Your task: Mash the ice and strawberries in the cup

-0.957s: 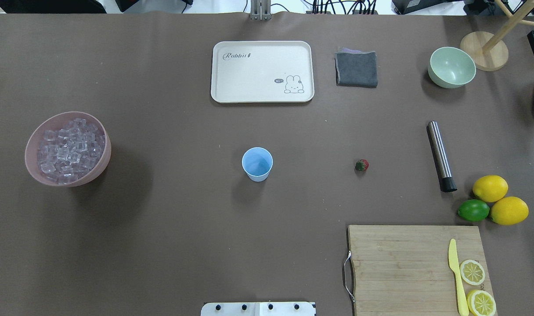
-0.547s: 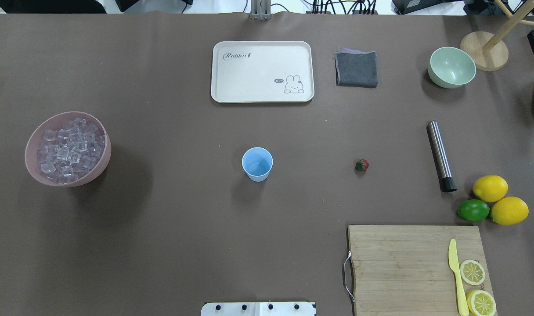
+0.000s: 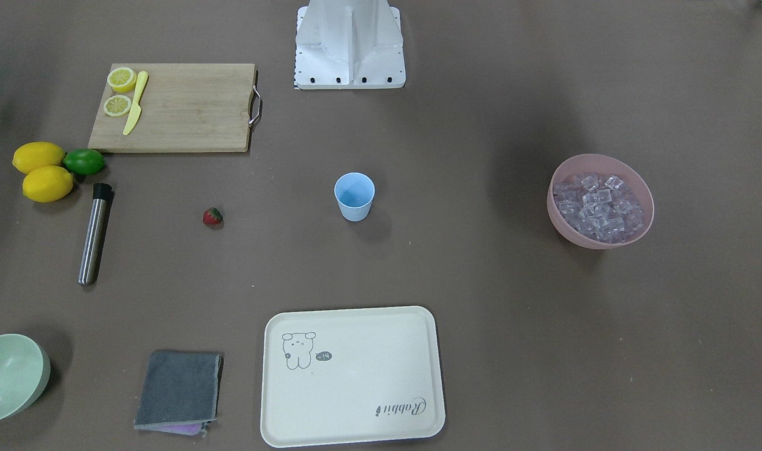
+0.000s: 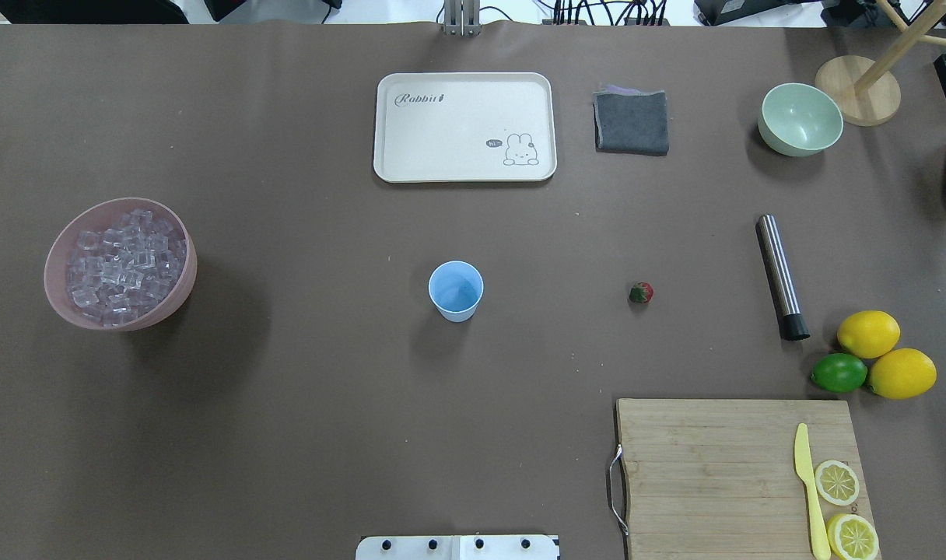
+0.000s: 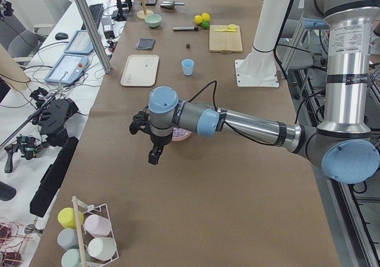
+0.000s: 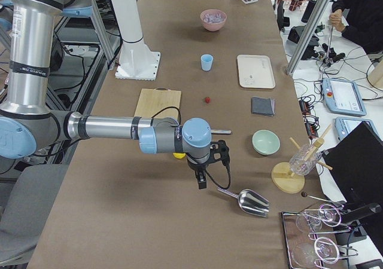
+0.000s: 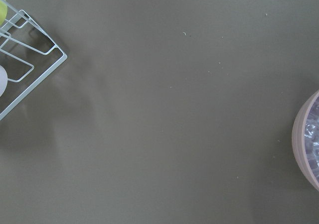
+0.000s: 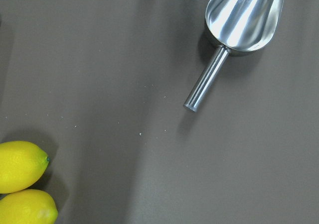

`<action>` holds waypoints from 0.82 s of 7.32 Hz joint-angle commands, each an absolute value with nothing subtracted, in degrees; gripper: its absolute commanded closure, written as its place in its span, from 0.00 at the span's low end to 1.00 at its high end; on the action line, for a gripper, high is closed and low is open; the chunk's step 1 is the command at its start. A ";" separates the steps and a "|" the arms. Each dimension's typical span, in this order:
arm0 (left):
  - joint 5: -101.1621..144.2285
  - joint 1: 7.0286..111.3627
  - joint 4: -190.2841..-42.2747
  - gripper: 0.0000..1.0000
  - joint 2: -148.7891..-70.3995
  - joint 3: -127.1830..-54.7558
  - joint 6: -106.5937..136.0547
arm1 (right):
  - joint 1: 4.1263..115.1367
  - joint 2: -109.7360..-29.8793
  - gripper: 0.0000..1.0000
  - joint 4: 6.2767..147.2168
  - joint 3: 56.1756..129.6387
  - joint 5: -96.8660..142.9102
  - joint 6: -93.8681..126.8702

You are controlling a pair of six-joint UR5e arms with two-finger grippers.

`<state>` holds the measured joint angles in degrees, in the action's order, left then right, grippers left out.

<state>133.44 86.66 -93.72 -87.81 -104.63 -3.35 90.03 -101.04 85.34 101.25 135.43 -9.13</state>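
Item: small pale-blue tapered plastic cup [image 4: 456,289], upright at the centre of the overhead frame on the brown paper-covered worktop [image 4: 325,404]; nothing shows inside it. Item: one small red strawberry with a green cap [image 4: 641,292], loose on the worktop right of the cup and well apart from it. Item: clear glassy ice cubes [image 4: 123,260], heaped in a round pink plastic bowl [image 4: 183,284] at the frame's left, well apart from the cup. Item: brushed-steel cylindrical muddler with a black end [image 4: 781,277], lying flat at the right, near two yellow lemons [image 4: 868,333]. Item: polished steel scoop [image 8: 244,17], upper right of the right wrist view, lying on the worktop. Left hand [image 5: 154,154]: hangs over bare worktop beside the pink bowl. It shows only in the side camera, so how far its fingers are parted cannot be told, and no object is seen in it. Right hand [image 6: 202,182]: hangs over the worktop near the scoop's handle, and its opening likewise cannot be told. Status, as judged: cup unloaded, mashing not begun. Hazards, as judged: the cup looks light and stands unheld, so a sideways push from the muddler could tip or slide it unless the other hand steadies it. The cubes look slick, and digging into the heap could spill some over the bowl's rim. Dropped from a height, they could bounce out of the narrow mouth. The strawberry is small and rounded, so it could roll off under a misaligned pinch or be crushed by a hard one. The muddler is round and could roll when nudged.
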 commanded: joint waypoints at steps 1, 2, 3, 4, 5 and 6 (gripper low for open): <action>133.42 86.66 -93.95 0.03 -87.37 -104.50 -3.34 | 90.09 -101.34 0.00 85.34 101.34 135.53 -9.14; 133.33 86.66 -94.22 0.03 -87.10 -104.68 -3.34 | 90.09 -101.34 0.00 85.34 101.25 135.79 -9.14; 133.24 86.66 -94.48 0.03 -87.10 -104.94 -3.34 | 90.09 -101.69 0.00 85.43 101.25 136.23 -9.05; 133.50 86.75 -94.74 0.03 -87.10 -104.85 -3.34 | 90.09 -101.69 0.00 85.34 101.08 136.75 -9.31; 133.85 86.66 -94.75 0.03 -87.10 -105.03 -3.25 | 90.09 -101.69 0.00 85.34 101.16 136.93 -9.23; 134.38 86.66 -94.83 0.03 -87.10 -105.12 -3.25 | 90.09 -101.69 0.00 85.43 101.16 137.11 -9.23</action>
